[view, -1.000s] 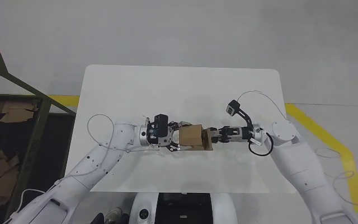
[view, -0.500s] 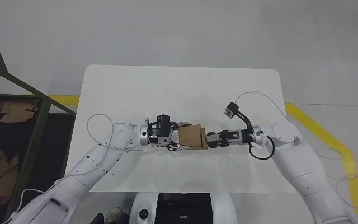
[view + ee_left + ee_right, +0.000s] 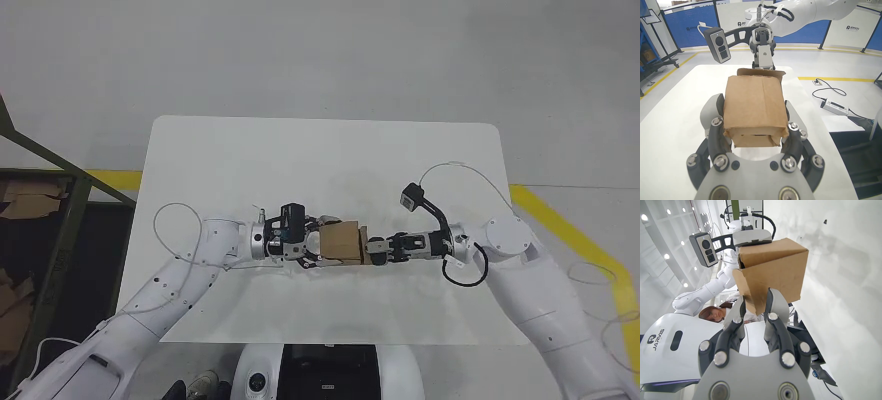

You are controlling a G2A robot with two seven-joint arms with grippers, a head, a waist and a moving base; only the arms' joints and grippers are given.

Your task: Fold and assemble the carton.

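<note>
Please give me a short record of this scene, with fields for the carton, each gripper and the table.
carton: brown, one end open
left gripper: shut on the carton, fingers on two opposite sides
right gripper: part open at the end flap, opposite the left gripper
end flap: sticks out, not yet folded in
table: white, carton near its front middle

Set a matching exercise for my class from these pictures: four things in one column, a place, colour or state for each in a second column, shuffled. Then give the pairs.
Things
1. carton
2. left gripper
3. right gripper
4. table

Place, colour or state
A. shut on the carton's sides
B. white, under both arms
C. brown, between the two grippers
D. at the carton's flap end

Pairs: 1-C, 2-A, 3-D, 4-B
</note>
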